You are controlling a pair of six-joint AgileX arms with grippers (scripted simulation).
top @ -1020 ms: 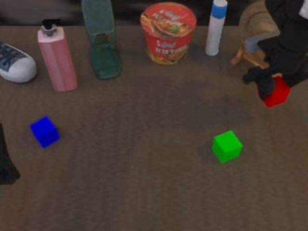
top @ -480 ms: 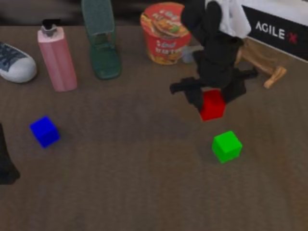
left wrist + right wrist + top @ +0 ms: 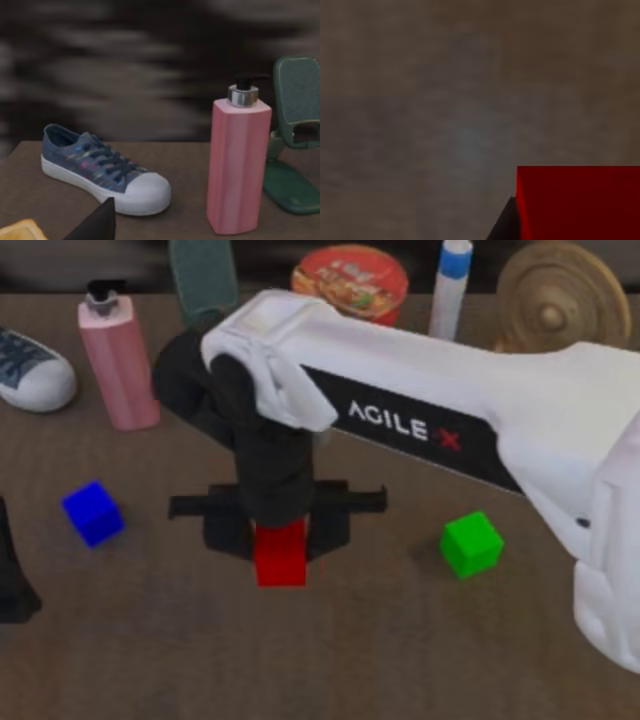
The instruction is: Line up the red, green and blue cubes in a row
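Observation:
My right gripper [image 3: 279, 538] reaches across the middle of the table and is shut on the red cube [image 3: 280, 554], which is low over the tabletop. The right wrist view shows the red cube [image 3: 577, 202] close up beside one dark finger [image 3: 504, 224], with bare table beyond. The blue cube [image 3: 93, 512] rests on the table to the left of the red one. The green cube [image 3: 471, 543] rests to its right. All three stand at a similar depth. My left gripper [image 3: 12, 585] is parked at the table's left edge.
Along the back stand a sneaker [image 3: 30, 370], a pink pump bottle [image 3: 118, 362], a dark green phone stand, a red noodle cup [image 3: 350, 275], a white bottle with a blue cap [image 3: 450, 290] and a round wooden piece [image 3: 560, 295]. My right arm's white link [image 3: 470, 430] spans the right half.
My right arm has carried the red cube from the back right, past the green cube, leftward and forward to a spot between the blue and green cubes. Neither of those moved.

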